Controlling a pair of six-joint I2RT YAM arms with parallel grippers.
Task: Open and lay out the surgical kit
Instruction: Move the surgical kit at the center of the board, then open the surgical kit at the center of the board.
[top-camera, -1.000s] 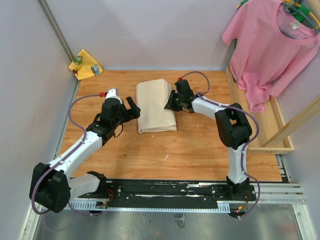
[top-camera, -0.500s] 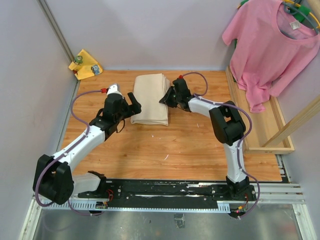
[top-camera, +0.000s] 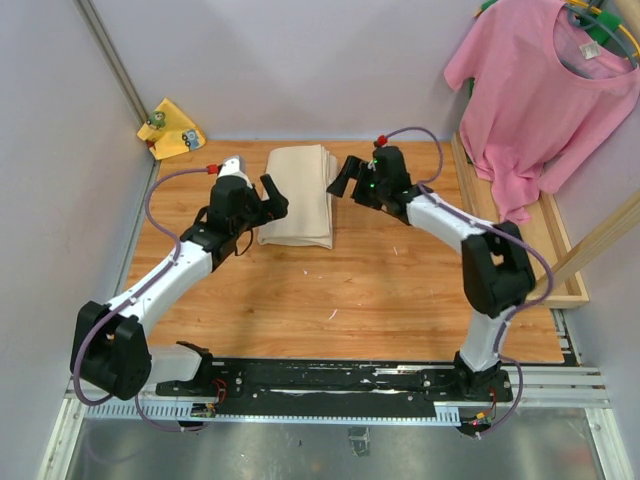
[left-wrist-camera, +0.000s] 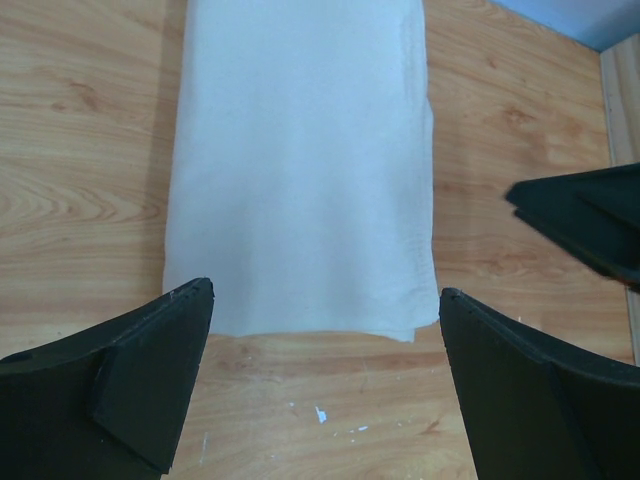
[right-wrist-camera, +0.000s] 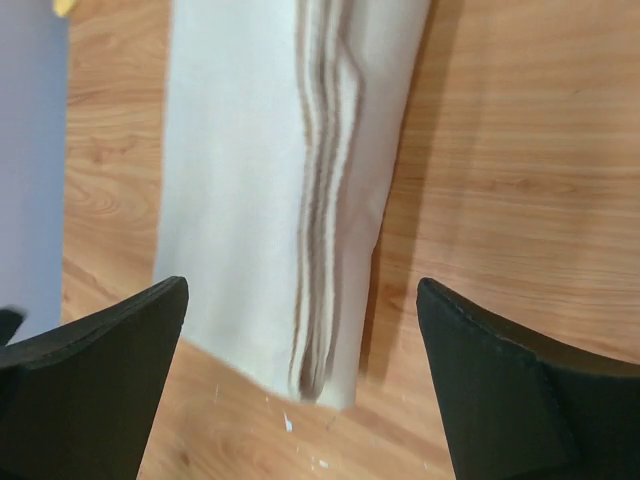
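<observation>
Wooden table (top-camera: 380, 290), folded beige wrap (top-camera: 298, 195), contents unseen

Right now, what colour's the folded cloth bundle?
Plain beige folded cloth wrap, clearest in the top external view.

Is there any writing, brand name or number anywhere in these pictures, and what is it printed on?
No text can be read anywhere.
On the pink T-shirt: a pale neck label, too small to read.
On the beige cloth wrap: plain, no print in any view.
On the yellow cloth: small motifs, too small to tell.
</observation>
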